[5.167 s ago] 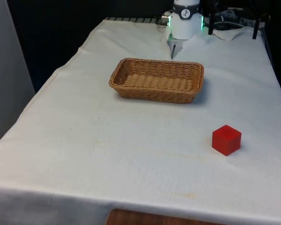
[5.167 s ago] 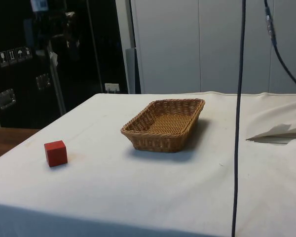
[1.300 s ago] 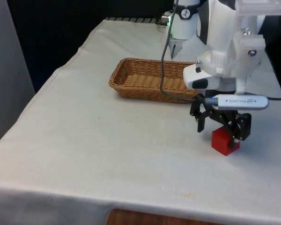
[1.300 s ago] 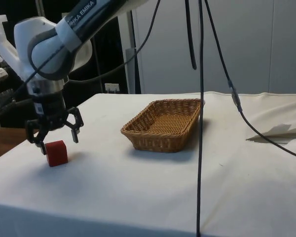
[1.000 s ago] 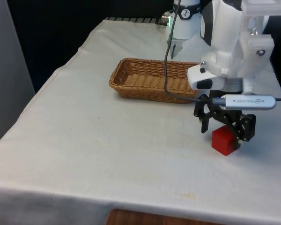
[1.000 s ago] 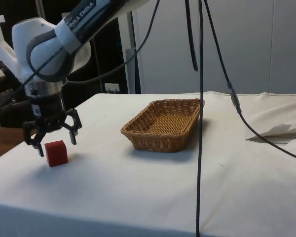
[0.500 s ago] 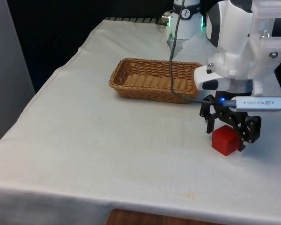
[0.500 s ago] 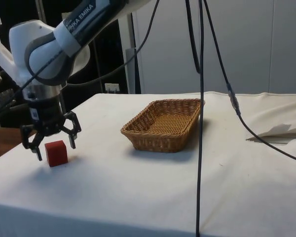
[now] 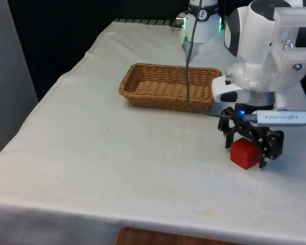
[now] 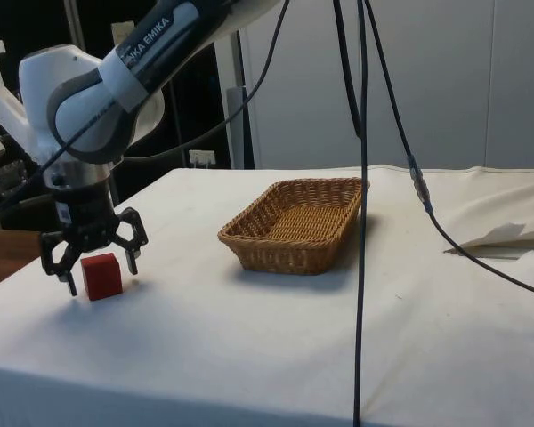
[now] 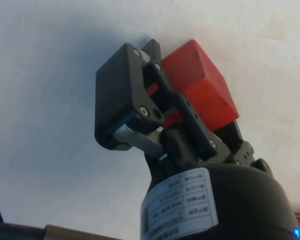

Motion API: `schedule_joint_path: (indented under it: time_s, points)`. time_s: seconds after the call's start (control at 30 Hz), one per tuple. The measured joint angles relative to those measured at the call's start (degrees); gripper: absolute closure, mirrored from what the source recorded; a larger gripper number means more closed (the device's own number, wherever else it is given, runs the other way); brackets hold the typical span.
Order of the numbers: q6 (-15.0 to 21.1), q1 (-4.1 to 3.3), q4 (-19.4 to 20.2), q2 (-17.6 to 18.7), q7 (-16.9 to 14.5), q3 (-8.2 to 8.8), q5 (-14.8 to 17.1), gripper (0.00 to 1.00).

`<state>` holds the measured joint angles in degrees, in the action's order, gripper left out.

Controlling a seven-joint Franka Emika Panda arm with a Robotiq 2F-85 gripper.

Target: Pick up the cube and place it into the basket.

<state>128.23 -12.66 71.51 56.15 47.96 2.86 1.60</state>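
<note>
Red cube, front view: one cube (image 9: 244, 153) sits on the white cloth (image 9: 117, 153) near the front view's right edge, well apart from the basket (image 9: 169, 87).
Gripper, front view: one gripper (image 9: 250, 148) is lowered around the cube, with a finger on each side; the jaws are spread wider than the cube and nothing is clamped.
Basket, front view: one woven basket, nothing in it, lies farther back and toward the front view's left of the cube.
Cube, side view: the cube (image 10: 101, 276) rests flat on the cloth (image 10: 249, 338), between the two fingers, its top face level with the fingertips' upper parts.
Gripper, side view: the gripper (image 10: 96, 267) straddles the cube, with a gap visible on both sides, so the fingers look apart from it.
Basket, side view: the basket (image 10: 296, 223) stands well apart from the cube, with open cloth between.
Cube, wrist view: the cube (image 11: 202, 90) lies just beyond one finger (image 11: 122, 100), turned a little against the finger's flat face; I cannot tell whether they touch.
Key relation: the cube is already between the jaws. It has no long axis, so closing squarely on two opposite faces is likely all the grasp needs.
Count: one cube, one basket, one gripper.
</note>
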Motion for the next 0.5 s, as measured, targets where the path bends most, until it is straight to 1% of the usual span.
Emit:
schedule_joint_path:
  time_s: [0.23, 0.27, 0.3, 0.33, 0.4, 0.43, 0.47, 0.5]
  points:
    - [0.0, 0.0, -0.06, 0.0, 0.0, 0.0, 0.0, 0.0]
    - [0.0, 0.0, -0.06, 0.0, 0.0, 0.0, 0.0, 0.03]
    - [0.0, 0.0, -0.06, 0.0, 0.0, 0.0, 0.0, 0.11]
    - [0.0, 0.0, -0.11, 0.0, 0.0, 0.06, 0.0, 0.21]
    - [0.0, 0.0, -0.11, 0.0, 0.0, 0.06, 0.0, 0.44]
    - [0.0, 0.0, -0.11, 0.0, 0.0, 0.06, 0.0, 0.44]
    - [0.0, 0.0, -0.11, 0.0, 0.0, 0.06, 0.0, 0.56]
    - [0.0, 0.0, -0.11, 0.0, 0.0, 0.06, 0.0, 0.78]
